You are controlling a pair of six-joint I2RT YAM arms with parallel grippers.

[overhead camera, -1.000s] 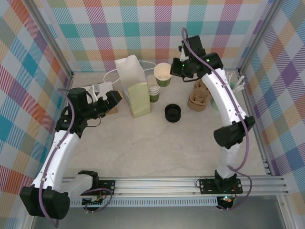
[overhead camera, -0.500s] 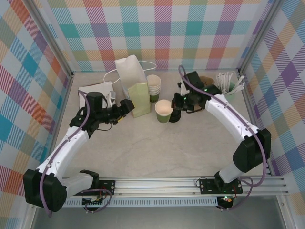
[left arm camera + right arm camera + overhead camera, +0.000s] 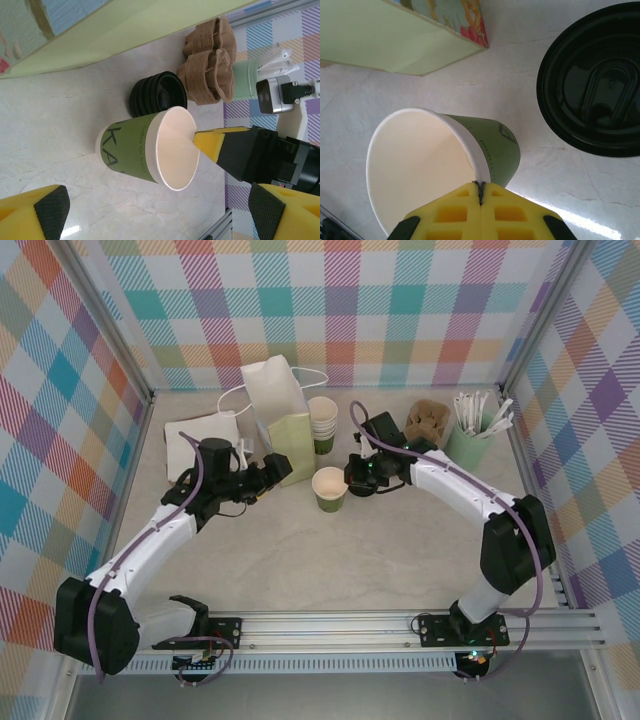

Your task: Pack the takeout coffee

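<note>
The cup [image 3: 330, 487] stood upright and open-topped near the middle of the table [image 3: 400, 550], its cream inside bare and its green wall printed with dark letters. It sat just in front of the bag [image 3: 290, 445] and just left of the lid [image 3: 592, 80]. The lid lay flat on the table, apart from the cup, with a narrow strip of marble between them in the right wrist view. Whether the cup's base rested on the table or hung just above it could not be told.

The right gripper [image 3: 480, 192] pinched the cup's rim on the side nearest the lid. Its yellow pads were pressed together on the thin paper edge, one inside the cup and one outside. In the left wrist view, one yellow finger [image 3: 215, 145] reached into the mouth of the cup.

The left gripper [image 3: 272, 470] was at the bag's front corner, left of the cup and not touching it. Its jaws were spread wide and held nothing, and the cup showed between its two fingertips in the left wrist view.

The bag, pale green, stood upright, with its white inside showing at the open top. A stack of cups [image 3: 322, 420] stood right of the bag, behind the cup. Brown cardboard carriers [image 3: 428, 422] lay further right. Beside them, in the far right corner, stood a mint cup [image 3: 470, 440] of white sticks.
</note>
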